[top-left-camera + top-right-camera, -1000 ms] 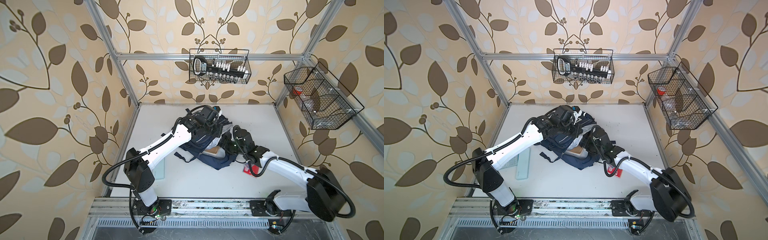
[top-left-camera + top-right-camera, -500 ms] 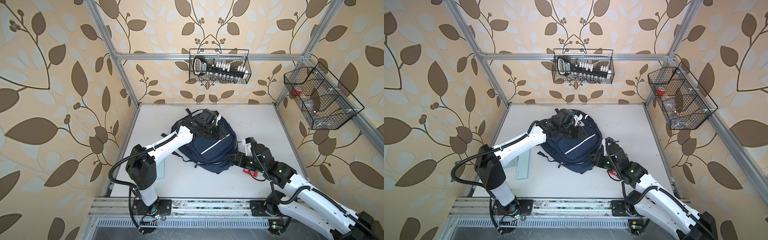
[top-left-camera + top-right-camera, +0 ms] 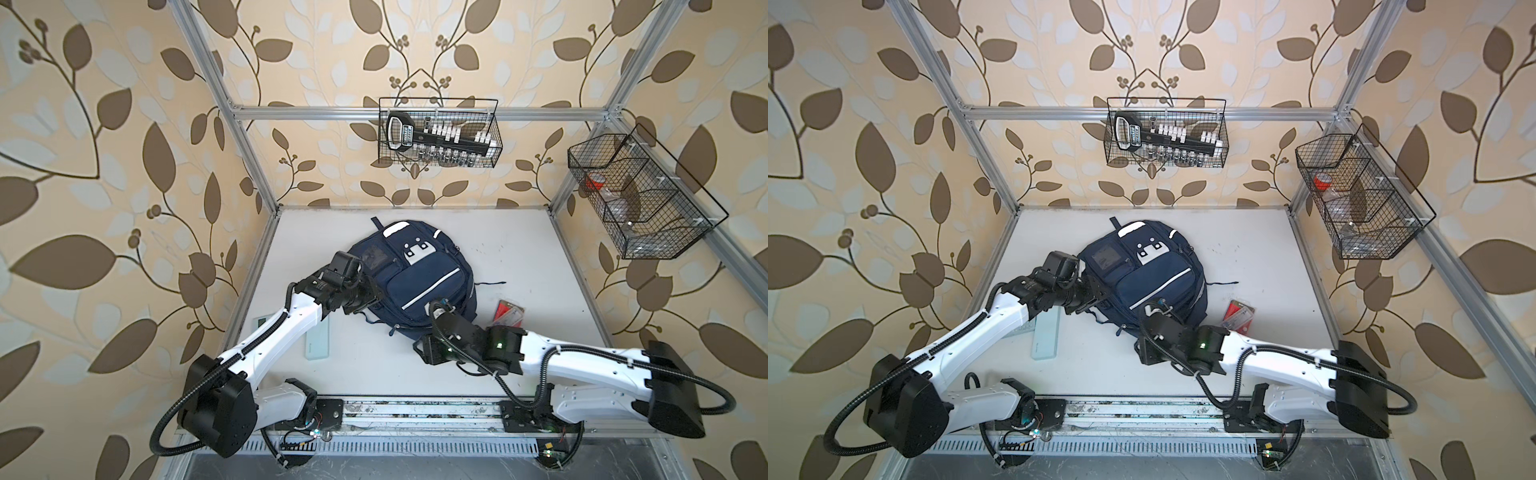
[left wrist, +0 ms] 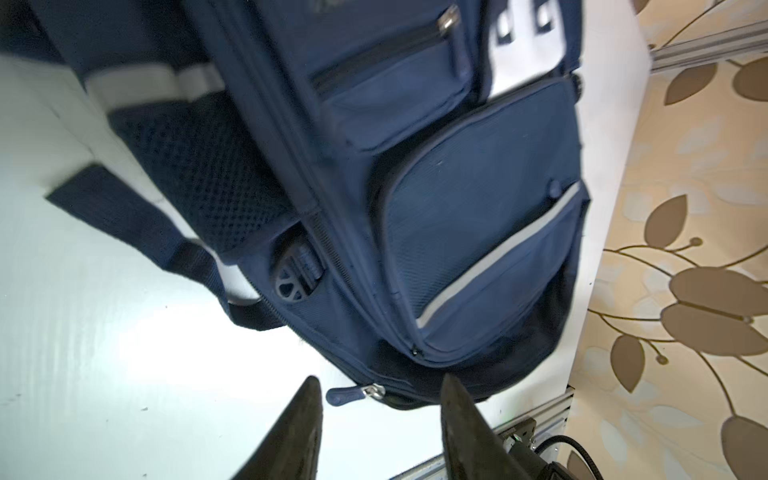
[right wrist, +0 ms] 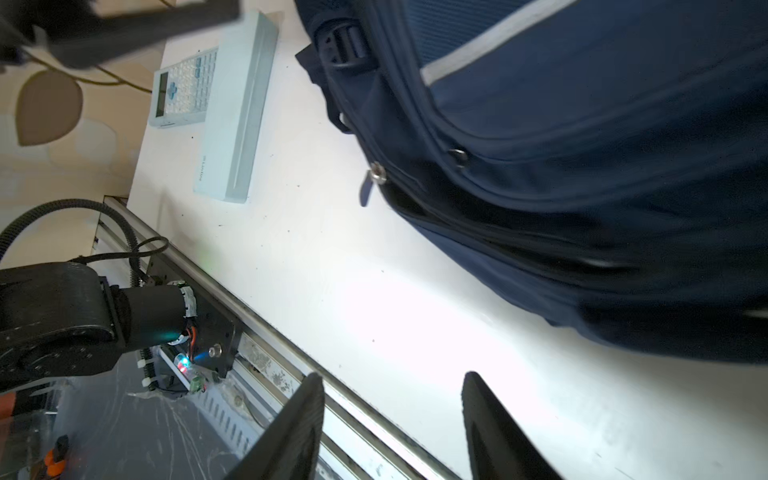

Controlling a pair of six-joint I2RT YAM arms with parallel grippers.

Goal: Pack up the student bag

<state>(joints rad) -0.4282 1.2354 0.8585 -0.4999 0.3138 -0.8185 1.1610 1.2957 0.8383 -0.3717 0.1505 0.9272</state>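
The student bag [image 3: 419,274] is a navy backpack that lies flat, front side up, in the middle of the white table in both top views. My left gripper [image 3: 375,300] is at its left edge. In the left wrist view my left gripper [image 4: 380,380] is open, and a blue zipper pull [image 4: 351,394] on the bag's seam [image 4: 457,208] lies just past the fingertips, untouched. My right gripper [image 3: 424,353] hangs off the bag's near corner. In the right wrist view it [image 5: 392,376] is open and empty above bare table, apart from the bag [image 5: 582,166].
A pale green pencil case [image 3: 318,340] and a calculator [image 5: 183,89] lie by the left arm. A red packet [image 3: 509,313] lies right of the bag. Wire baskets hang on the back wall [image 3: 438,139] and the right wall [image 3: 636,199]. The metal front rail [image 5: 266,332] runs beneath my right gripper.
The bag, bunched up between both grippers a second ago, now lies flat. My left gripper has opened and pulled back to the bag's left edge. My right gripper has drawn back toward the front.
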